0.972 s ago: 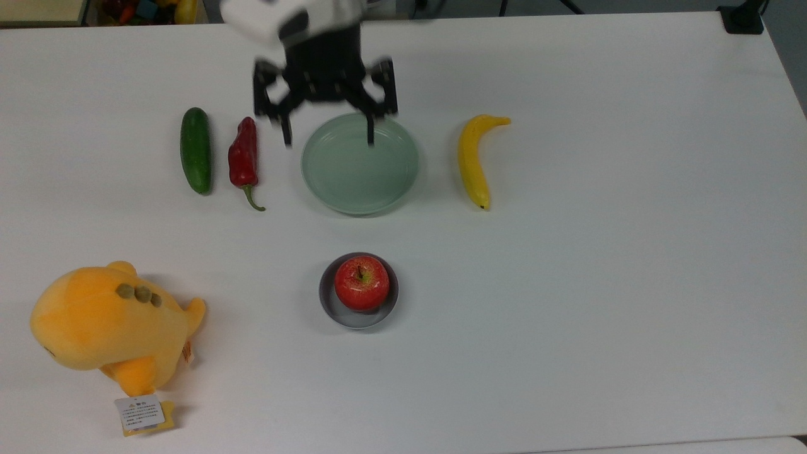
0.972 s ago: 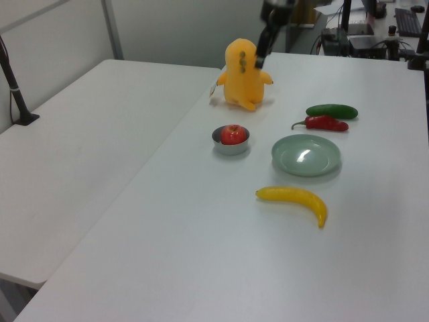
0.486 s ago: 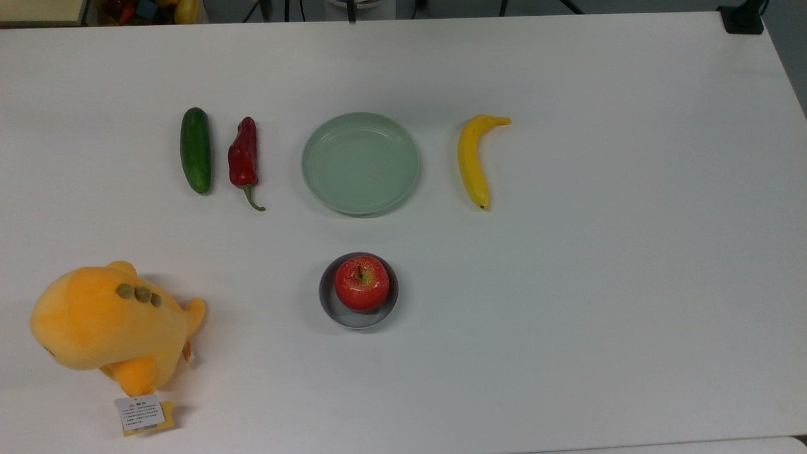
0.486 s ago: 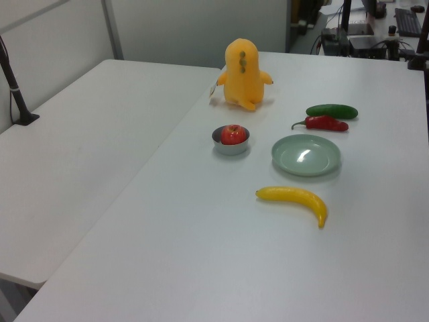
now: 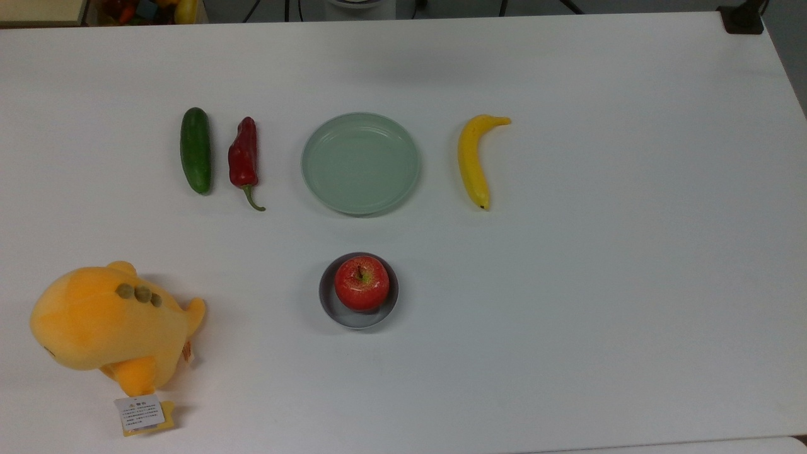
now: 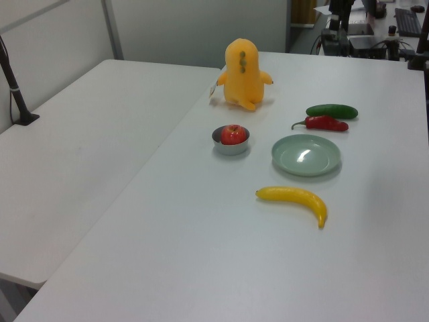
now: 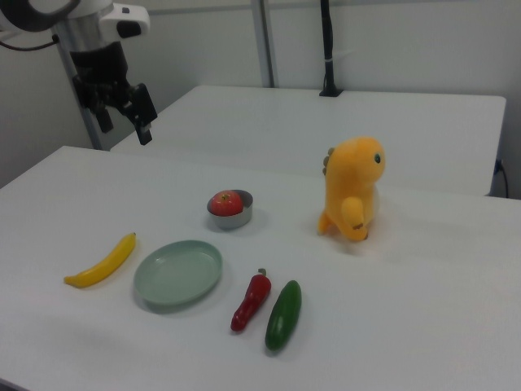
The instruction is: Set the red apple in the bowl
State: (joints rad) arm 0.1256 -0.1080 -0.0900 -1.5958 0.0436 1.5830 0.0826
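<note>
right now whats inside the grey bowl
The red apple sits inside the bowl, stem up, filling most of it. The bowl's floor beneath the apple is covered, so anything under it cannot be seen.

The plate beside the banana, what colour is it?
Pale green plate, clearest in the top view.

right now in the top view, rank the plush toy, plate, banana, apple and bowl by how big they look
1. plush toy, though it stands taller, nearer the camera
2. plate
3. banana, long but thin
4. bowl
5. apple, sitting inside the bowl, slightly narrower
</note>
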